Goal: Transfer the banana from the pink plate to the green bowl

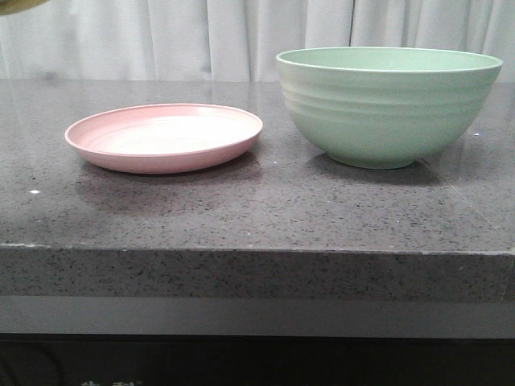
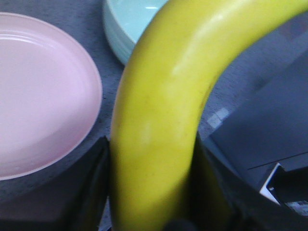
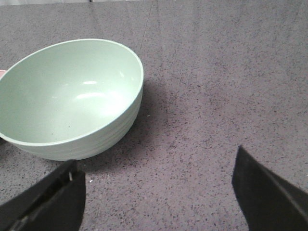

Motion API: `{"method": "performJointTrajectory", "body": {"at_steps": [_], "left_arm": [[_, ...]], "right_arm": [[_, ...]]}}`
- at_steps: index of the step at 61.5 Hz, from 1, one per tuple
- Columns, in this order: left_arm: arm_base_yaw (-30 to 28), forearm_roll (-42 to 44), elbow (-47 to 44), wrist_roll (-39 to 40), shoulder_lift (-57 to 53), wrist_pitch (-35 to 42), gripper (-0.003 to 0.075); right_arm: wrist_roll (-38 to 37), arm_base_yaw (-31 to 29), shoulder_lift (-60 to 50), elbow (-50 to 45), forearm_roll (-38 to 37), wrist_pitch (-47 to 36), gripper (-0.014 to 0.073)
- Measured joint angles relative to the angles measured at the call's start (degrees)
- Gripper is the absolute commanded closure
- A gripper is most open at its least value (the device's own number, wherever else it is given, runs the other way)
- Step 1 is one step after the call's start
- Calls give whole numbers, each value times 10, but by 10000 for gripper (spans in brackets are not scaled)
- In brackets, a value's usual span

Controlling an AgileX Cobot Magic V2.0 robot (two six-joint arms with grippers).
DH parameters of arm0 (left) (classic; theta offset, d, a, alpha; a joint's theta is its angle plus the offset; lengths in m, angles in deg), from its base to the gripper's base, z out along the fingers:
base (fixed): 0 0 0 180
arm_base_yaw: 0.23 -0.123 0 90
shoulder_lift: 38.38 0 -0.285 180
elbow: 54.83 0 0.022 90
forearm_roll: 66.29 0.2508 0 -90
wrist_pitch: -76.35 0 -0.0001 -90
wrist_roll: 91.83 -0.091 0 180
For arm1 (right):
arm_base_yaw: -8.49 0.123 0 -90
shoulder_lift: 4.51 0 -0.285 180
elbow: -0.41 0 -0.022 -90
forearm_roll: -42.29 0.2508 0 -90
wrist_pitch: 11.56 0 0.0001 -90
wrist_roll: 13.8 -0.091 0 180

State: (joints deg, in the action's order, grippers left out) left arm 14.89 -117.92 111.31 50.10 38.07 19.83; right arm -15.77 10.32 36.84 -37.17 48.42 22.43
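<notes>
In the left wrist view my left gripper (image 2: 151, 161) is shut on the banana (image 2: 163, 106), a plump bright-yellow curve standing up between the dark fingers (image 2: 94, 183). It hangs above the counter between the pink plate (image 2: 38, 96) and the green bowl (image 2: 126, 26). In the front view the pink plate (image 1: 165, 138) is bare at the left and the green bowl (image 1: 386, 108) stands at the right. A yellowish sliver shows at that view's top left corner. No gripper shows there. My right gripper (image 3: 156, 192) is open and empty over the counter beside the bowl (image 3: 72, 101), which is empty inside.
The plate and bowl stand on a grey speckled stone counter (image 1: 257, 217) whose front edge runs across the front view. A white curtain (image 1: 161, 36) hangs behind. In the left wrist view dark equipment (image 2: 269, 144) lies beyond the counter's edge.
</notes>
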Motion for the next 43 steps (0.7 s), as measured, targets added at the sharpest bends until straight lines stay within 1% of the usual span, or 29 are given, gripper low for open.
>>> {"method": "performJointTrajectory", "body": {"at_steps": [4, 11, 25, 43], "left_arm": [[0, -31, -12, -39, -1, -3, 544], [0, -51, -18, -67, -1, -3, 544], [0, -57, -19, -76, -1, -2, 544], [0, -57, -19, -77, -1, -2, 544]], "right_arm": [[0, 0, 0, 0, 2, 3, -39], [0, 0, 0, 0, 3, 17, -39], [0, 0, 1, 0, 5, 39, -39], [1, 0, 44, 40, 10, 86, -39]]}}
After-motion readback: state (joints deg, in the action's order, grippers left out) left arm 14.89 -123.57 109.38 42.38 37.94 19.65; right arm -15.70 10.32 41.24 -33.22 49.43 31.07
